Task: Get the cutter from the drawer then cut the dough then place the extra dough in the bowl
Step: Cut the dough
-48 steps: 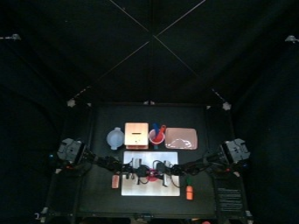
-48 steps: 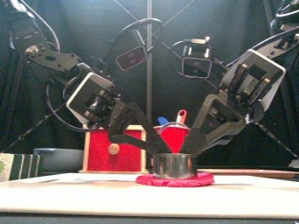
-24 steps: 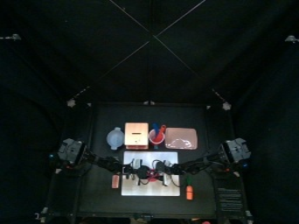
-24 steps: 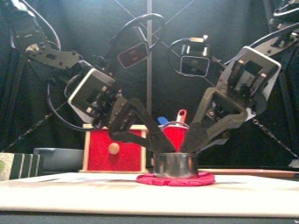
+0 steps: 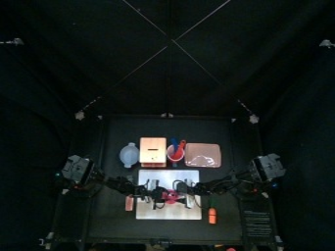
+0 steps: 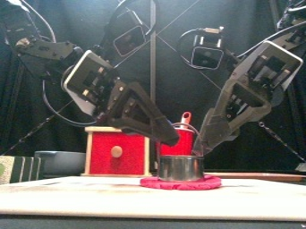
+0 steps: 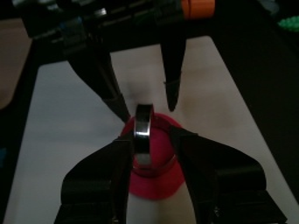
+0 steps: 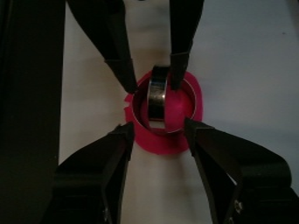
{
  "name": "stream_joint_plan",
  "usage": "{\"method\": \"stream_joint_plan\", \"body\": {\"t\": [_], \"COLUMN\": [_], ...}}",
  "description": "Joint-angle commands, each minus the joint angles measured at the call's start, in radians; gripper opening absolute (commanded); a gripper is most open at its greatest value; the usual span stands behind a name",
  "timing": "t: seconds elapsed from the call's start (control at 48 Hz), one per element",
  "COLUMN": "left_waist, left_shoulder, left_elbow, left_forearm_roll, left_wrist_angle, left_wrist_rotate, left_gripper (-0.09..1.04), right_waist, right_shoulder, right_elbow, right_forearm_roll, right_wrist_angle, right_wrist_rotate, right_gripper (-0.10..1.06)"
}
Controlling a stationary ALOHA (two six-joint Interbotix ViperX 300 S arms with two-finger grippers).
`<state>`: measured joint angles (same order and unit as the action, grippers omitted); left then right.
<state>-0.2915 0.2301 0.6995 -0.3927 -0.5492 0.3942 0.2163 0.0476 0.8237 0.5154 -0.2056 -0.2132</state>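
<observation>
On the white cutting board (image 6: 72,192), the round metal cutter (image 6: 180,168) is stood on the red dough disc (image 6: 180,184). It is straddled by the left gripper (image 7: 149,144) and right gripper (image 8: 162,129), jaws spread; contact cannot be made out.

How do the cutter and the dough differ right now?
The cutter is shiny metal; the dough is red-pink. The cutter stands upright as a short cylinder; the dough lies flat. The dough is wider, its rim showing on both sides of the cutter. The cutter sits on the dough; the dough rests on the white board. Both are round.
</observation>
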Motion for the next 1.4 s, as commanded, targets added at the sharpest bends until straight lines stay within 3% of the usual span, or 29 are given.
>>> {"method": "stream_joint_plan", "body": {"t": [0.021, 0.25, 0.396, 0.708, 0.938, 1.125, 1.396], "left_waist": [0.002, -0.005, -0.003, 0.002, -0.018, -0.032, -0.044], "left_shoulder": [-0.038, -0.14, -0.121, 0.018, 0.075, 0.097, 0.115], "left_elbow": [0.005, 0.094, 0.146, 0.087, 0.058, 0.06, 0.055], "left_forearm_roll": [0.003, -0.009, -0.032, -0.055, -0.084, -0.121, -0.147], "left_wrist_angle": [-0.012, -0.054, -0.061, -0.094, -0.092, -0.078, -0.071], "left_wrist_rotate": [0.008, 0.012, 0.009, 0.011, 0.009, 0.008, 0.008], "left_gripper": [0.77, 0.77, 0.76, 0.49, 0.49, 0.48, 0.48], "right_waist": [-0.005, -0.005, -0.005, -0.032, -0.044, -0.044, -0.051], "right_shoulder": [-0.043, -0.044, -0.051, -0.058, -0.054, -0.025, 0.014], "right_elbow": [-0.023, -0.031, -0.048, -0.107, -0.121, -0.124, -0.153], "right_forearm_roll": [-0.006, -0.008, -0.011, -0.012, -0.025, 0.014, 0.014], "right_wrist_angle": [-0.002, 0.002, 0.006, 0.094, 0.1, 0.127, 0.16], "right_wrist_rotate": [-0.002, -0.002, -0.002, 0.0, 0.002, 0.002, 0.002], "right_gripper": [0.85, 0.85, 0.85, 0.85, 0.85, 0.83, 0.83]}}
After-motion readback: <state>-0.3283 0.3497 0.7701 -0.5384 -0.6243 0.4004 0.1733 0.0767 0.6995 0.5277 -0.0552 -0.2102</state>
